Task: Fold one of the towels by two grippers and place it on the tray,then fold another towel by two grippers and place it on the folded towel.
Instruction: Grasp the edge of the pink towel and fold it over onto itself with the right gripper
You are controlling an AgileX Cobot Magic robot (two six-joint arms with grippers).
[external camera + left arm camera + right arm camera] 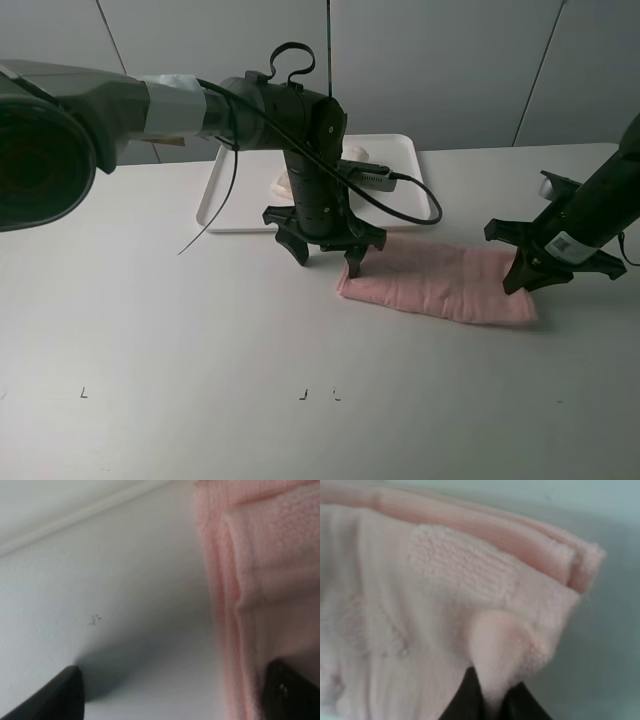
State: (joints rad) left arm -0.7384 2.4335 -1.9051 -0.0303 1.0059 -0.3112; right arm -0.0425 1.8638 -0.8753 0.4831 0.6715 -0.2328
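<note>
**Right end pinched, left end not gripped**

The right gripper was seen closed tight on the three o'clock end of the pink towel. In the right wrist view a small peak of pink pile was drawn up between the dark tips. The left gripper was held wide at the towel's nine o'clock end. One finger was set on the pink cloth and the other on bare table beside it, and nothing was gripped.

In the high view the towel's long axis was laid roughly along the nine-to-three o'clock line, with the three o'clock end dropped slightly toward four. Each end was thus served by its own arm. The coming move was judged to turn on the right gripper alone, its pinched end being carried over toward the middle to fold the towel while the left jaws stayed open and still.

The tray was placed at about eleven o'clock from the towel, nearer the left gripper than the right. The cream towel was seen lying on it, largely hidden behind the left arm.

The work was carried on a plain white table, with pale grey wall panels at twelve o'clock.
</note>
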